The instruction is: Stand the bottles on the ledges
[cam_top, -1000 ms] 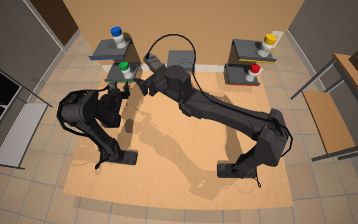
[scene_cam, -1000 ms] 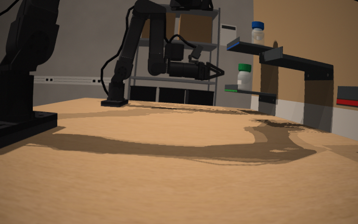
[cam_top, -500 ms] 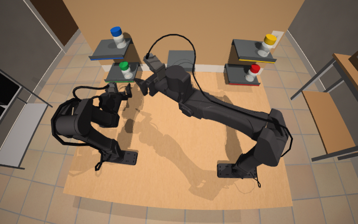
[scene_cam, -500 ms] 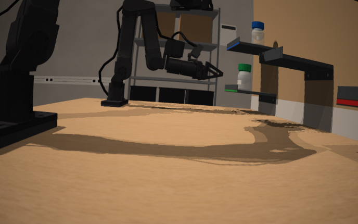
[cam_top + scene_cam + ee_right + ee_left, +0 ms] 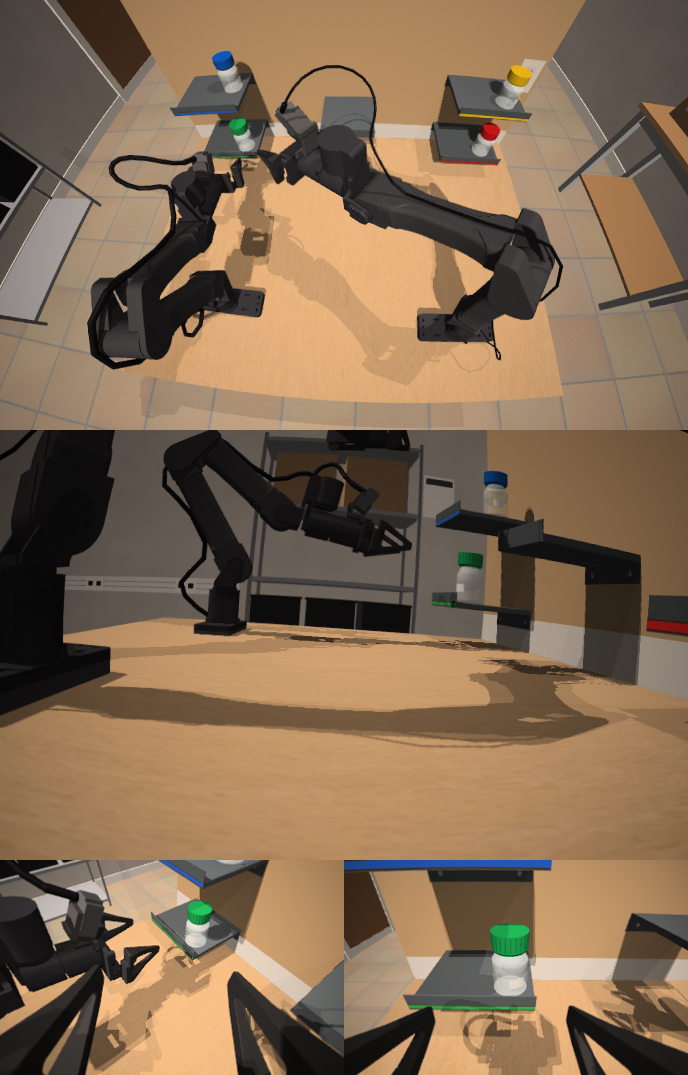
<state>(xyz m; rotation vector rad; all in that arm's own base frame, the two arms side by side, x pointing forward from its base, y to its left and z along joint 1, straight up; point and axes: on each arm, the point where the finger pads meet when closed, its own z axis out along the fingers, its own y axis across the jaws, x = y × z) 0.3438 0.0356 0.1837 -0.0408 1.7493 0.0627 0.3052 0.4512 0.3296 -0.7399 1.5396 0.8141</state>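
Observation:
Four clear bottles stand upright on grey wall ledges. The green-capped bottle (image 5: pixel 241 132) (image 5: pixel 469 577) (image 5: pixel 509 966) (image 5: pixel 197 924) stands on the green-strip ledge (image 5: pixel 220 141) (image 5: pixel 443 599) (image 5: pixel 450 980) (image 5: pixel 223 932). The blue-capped bottle (image 5: pixel 226 70) (image 5: pixel 495 490) is on the blue-strip ledge (image 5: pixel 202 93) (image 5: pixel 456 518). The yellow-capped bottle (image 5: pixel 512 86) is on the yellow-strip ledge (image 5: pixel 471 93). The red-capped bottle (image 5: pixel 484 137) is on the red-strip ledge (image 5: pixel 451 144). My left gripper (image 5: pixel 228 174) (image 5: pixel 405 545) (image 5: pixel 501 1014) (image 5: pixel 145 934) is open and empty, a short way in front of the green ledge. My right gripper (image 5: pixel 279 169) (image 5: pixel 167 974) is open and empty beside it.
A fifth grey ledge (image 5: pixel 345 114) (image 5: pixel 558 544) (image 5: pixel 661 924) without a strip sits at the middle of the wall. A metal shelf rack (image 5: pixel 334 582) stands behind the left arm's base. A wooden bench stands off the table at the right.

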